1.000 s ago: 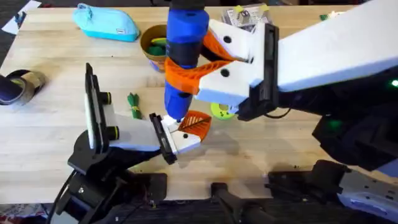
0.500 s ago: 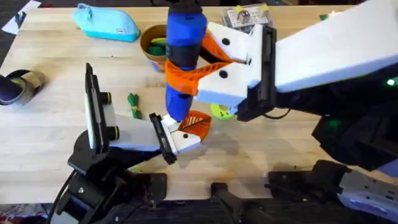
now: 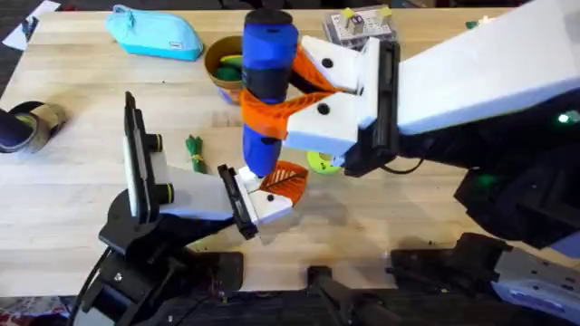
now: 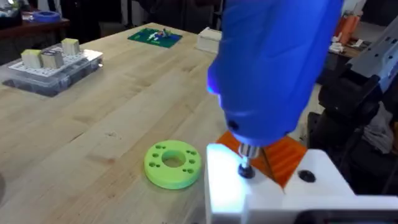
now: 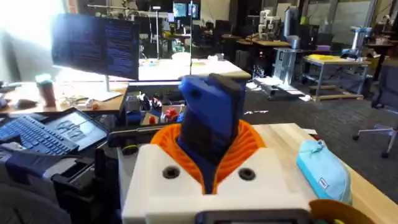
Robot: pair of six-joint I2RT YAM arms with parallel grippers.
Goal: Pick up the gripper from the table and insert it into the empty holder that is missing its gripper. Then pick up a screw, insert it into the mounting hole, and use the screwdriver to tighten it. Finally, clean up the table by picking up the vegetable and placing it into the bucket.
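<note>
My right gripper (image 3: 313, 95) is shut on the blue screwdriver (image 3: 267, 63) with its orange fingers (image 3: 272, 113). The screwdriver stands upright. Its tip (image 4: 245, 169) presses on a screw in the white holder (image 4: 280, 193). My left gripper (image 3: 258, 206) is shut and empty, with its black end plate toward my wrist. The orange ribbed gripper (image 3: 285, 178) sits seated in the holder, right beside the tip. The dark-green vegetable (image 3: 194, 152) lies on the table left of the screwdriver. The tan bucket (image 3: 217, 68) stands behind, partly hidden by the screwdriver.
A light-blue pouch (image 3: 154, 32) lies at the back left. A lime-green disc (image 4: 173, 163) rests beside the holder. A clear screw box (image 3: 358, 23) sits at the back, and a black and silver object (image 3: 27, 122) at the left edge. A yellow-green piece (image 3: 228, 63) is in the bucket.
The screwdriver and right gripper have barely moved. The left arm, holder and vegetable have not moved.
</note>
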